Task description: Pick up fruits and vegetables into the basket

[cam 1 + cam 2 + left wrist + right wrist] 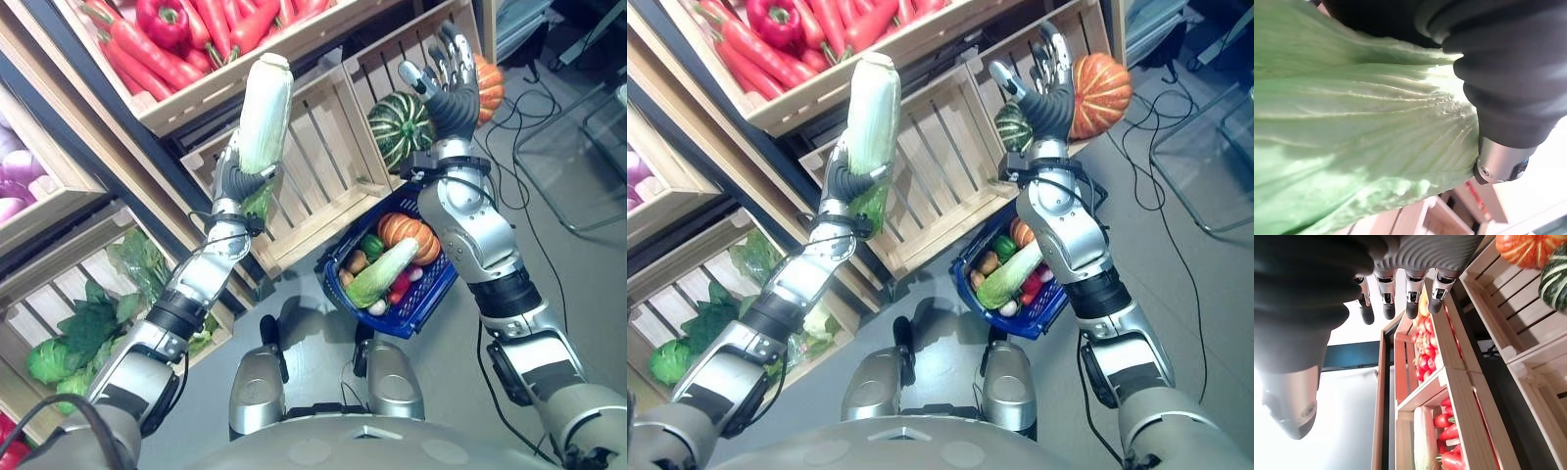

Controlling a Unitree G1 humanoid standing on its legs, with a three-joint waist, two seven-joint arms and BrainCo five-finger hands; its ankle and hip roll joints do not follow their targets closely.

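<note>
My left hand (233, 181) is raised and shut on a long pale green napa cabbage (265, 113), held upright in front of the shelves; its leaves (1352, 122) press against the palm. My right hand (453, 93) is open, fingers (1410, 298) straight, raised before a green striped pumpkin (397, 127) and an orange pumpkin (1099, 83) in a wooden crate, touching neither. The blue basket (423, 304) sits low by my right forearm, holding a small orange pumpkin (409, 233), another cabbage (380, 274) and several small vegetables.
An empty slatted crate (313, 166) stands behind the held cabbage. The top crate holds carrots (147, 59) and a red pepper (162, 20). Leafy greens (88, 328) fill the lower left crate. A glass table (588, 157) stands at the right.
</note>
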